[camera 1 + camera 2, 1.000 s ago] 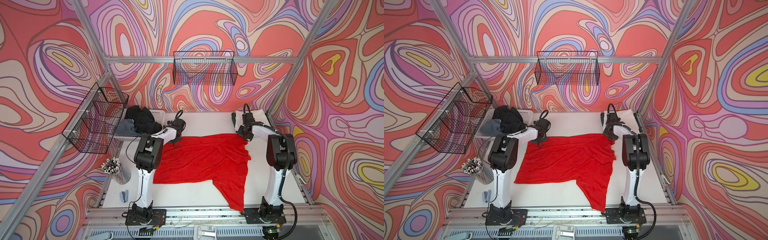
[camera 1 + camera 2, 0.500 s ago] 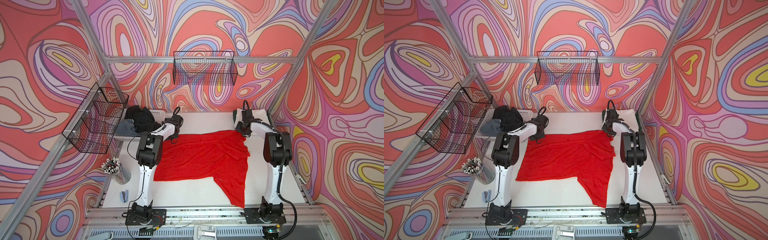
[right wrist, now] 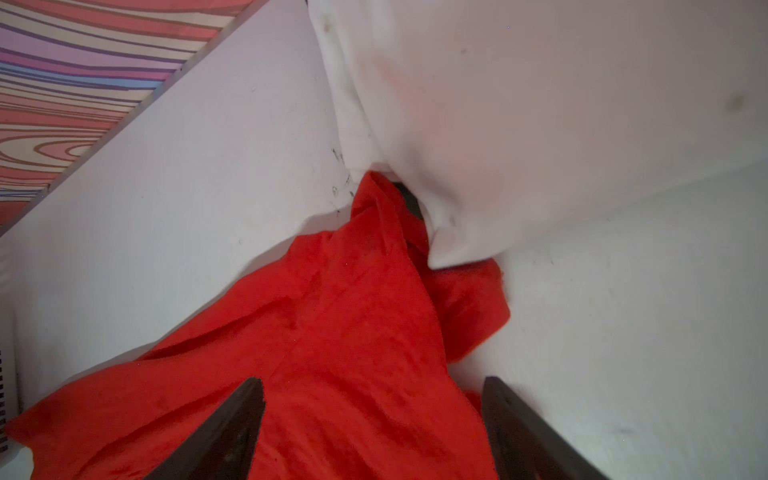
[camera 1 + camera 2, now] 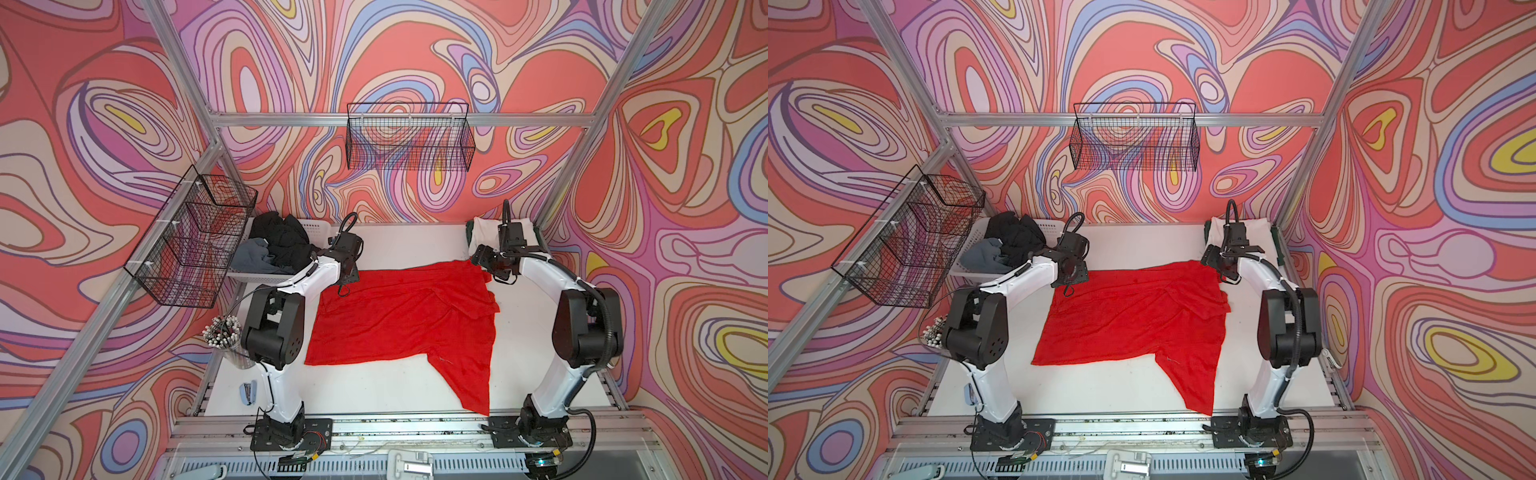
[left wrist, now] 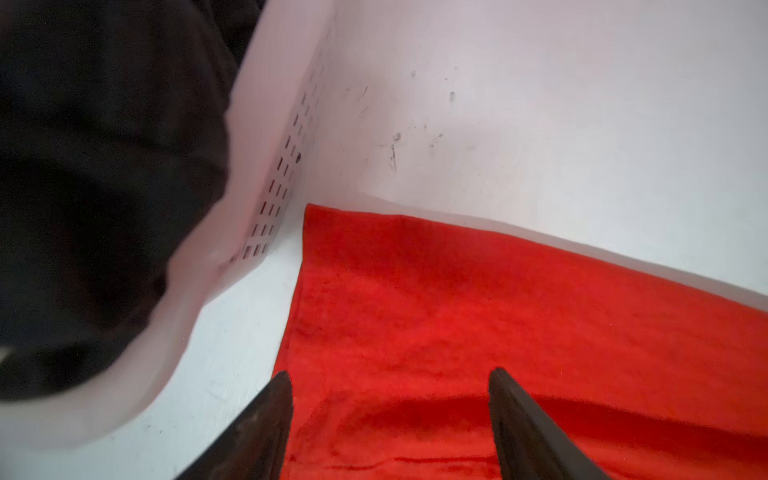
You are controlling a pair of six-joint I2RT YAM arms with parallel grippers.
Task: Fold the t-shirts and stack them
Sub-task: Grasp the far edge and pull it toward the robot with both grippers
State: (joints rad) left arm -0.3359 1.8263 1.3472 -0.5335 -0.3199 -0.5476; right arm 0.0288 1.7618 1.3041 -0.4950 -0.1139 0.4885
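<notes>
Two end effectors (image 5: 390, 372) (image 3: 374, 379), jaws apart, over red t-shirt (image 4: 399, 316).

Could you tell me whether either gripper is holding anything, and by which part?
Nothing is held: the left gripper and the right gripper both stand open over the far corners of the red t-shirt.

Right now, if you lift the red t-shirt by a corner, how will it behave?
Probably floppy: the red t-shirt lies flat with soft creases, so it should drape. Likely light; the cloth looks thin. It may snag where a corner bunches against the white t-shirt.
</notes>
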